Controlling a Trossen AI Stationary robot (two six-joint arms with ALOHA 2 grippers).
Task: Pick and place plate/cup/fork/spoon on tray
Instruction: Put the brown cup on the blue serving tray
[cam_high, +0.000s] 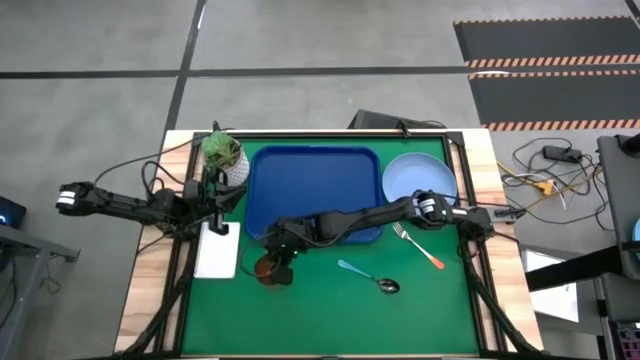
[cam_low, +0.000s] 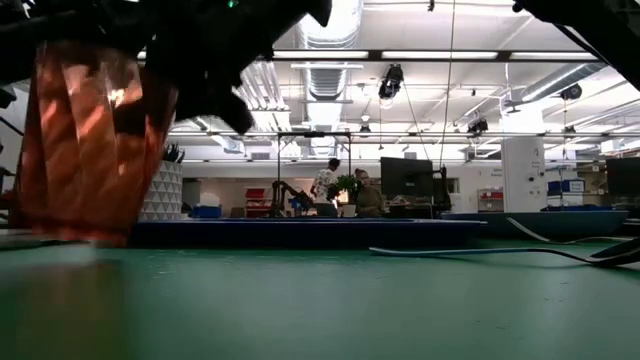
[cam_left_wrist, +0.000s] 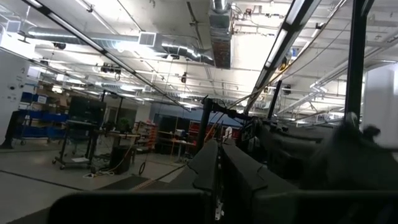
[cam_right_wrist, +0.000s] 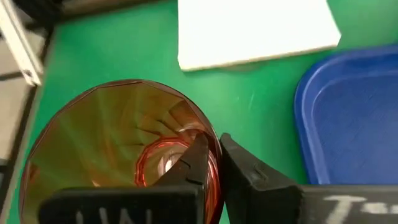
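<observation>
The reddish-brown cup is over the green mat, just off the near left corner of the dark-blue tray. My right gripper reaches across from the right and is shut on it. In the low view the cup looms large and upright. The light-blue plate lies right of the tray. The orange-handled fork and the teal-handled spoon lie flat on the mat. My left gripper waits at the table's left edge, shut. My right gripper pinches the cup's wall at the rim, one finger inside the cup and one outside. The fingers come from above, slanting down. The cup stays upright, mouth up, and in the low view its base seems a little above the mat.
A white pot with a green plant stands at the far left. A flat white slab lies left of the cup and shows in the right wrist view. The tray's corner is close beside the cup. People stand in the room behind.
</observation>
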